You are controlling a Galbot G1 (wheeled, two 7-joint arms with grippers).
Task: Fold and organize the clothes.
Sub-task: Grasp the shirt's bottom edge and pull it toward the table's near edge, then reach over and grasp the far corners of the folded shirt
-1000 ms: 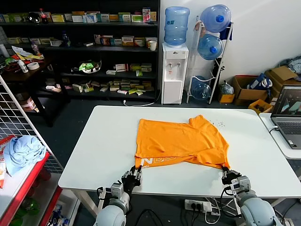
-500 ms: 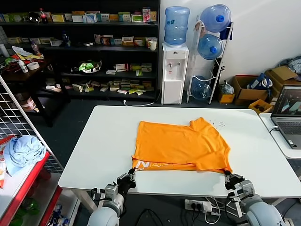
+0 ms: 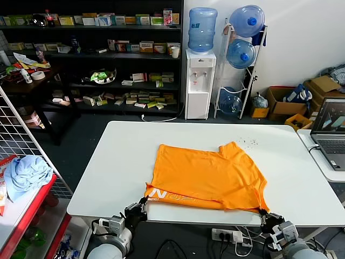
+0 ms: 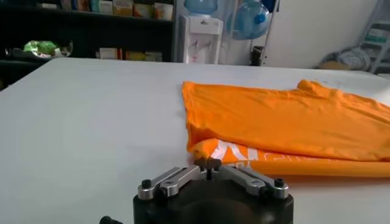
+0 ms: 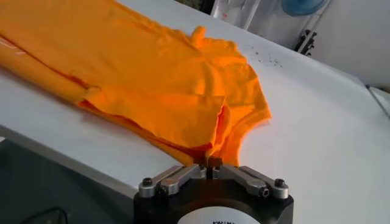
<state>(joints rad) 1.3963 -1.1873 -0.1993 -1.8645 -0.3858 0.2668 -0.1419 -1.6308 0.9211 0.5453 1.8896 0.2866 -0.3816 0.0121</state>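
The bright orange T-shirt [image 3: 207,175] lies folded over on the white table [image 3: 124,156], its near edge showing white lettering [image 3: 161,195]. My left gripper [image 3: 144,202] is shut on the shirt's near left corner close to the table's front edge; in the left wrist view the jaws [image 4: 208,163] pinch the lettered hem [image 4: 234,151]. My right gripper [image 3: 263,211] is shut on the near right corner, seen in the right wrist view [image 5: 208,162] with fabric [image 5: 152,85] pinched between the tips. The near edge lies just short of the table's front rim.
A laptop [image 3: 330,132] sits on a side table at right. A wire rack at left holds a light blue cloth bundle [image 3: 24,172]. Shelves, a water dispenser [image 3: 200,83] and water bottles stand behind the table.
Both grippers have pulled back toward me, dragging the shirt's near edge closer to the table's front rim. The whole shirt has slid nearer.
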